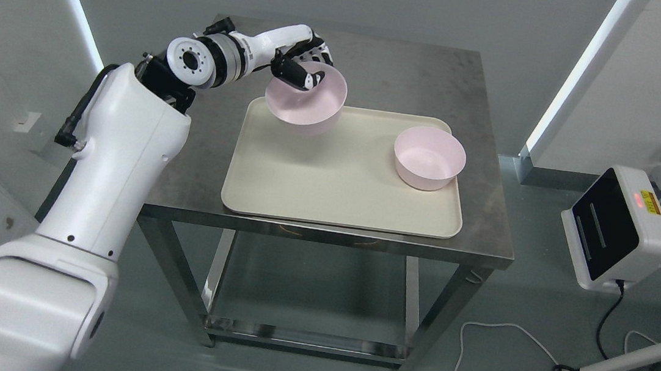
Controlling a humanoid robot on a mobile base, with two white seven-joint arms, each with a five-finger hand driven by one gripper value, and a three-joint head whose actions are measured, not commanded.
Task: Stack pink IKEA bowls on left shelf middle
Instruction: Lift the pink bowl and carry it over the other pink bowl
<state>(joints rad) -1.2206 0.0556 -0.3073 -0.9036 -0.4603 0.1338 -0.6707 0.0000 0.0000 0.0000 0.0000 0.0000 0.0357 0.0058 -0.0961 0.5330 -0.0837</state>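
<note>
One pink bowl (308,102) is held in the left hand (305,67), up in the upper middle of the frame. The rim is pinched: a dark thumb is hooked inside the far wall while the other fingers (318,53) are curled round the outside. The bowl is tilted, its mouth turned toward the camera and slightly to the left, and it appears to be carried clear of the cream tray (328,204), above the tray's upper left corner.

The second pink bowl (430,158) is seen upright on the tray's right side, well apart from the lifted one. The tray is laid on the steel counter (486,226) at the centre of the frame.

The step in hand is judged to be the carry: one bowl lifted, not yet nested. For the next move, a sweep to the right would be called for, the held bowl levelled and lined up over the seated one before being lowered into it.

Both bowls are plain, smooth, pale pink, round and deep-walled, apparently alike in size, so a neat nest is expected. No shelf is shown. The right hand is not seen at all.
</note>
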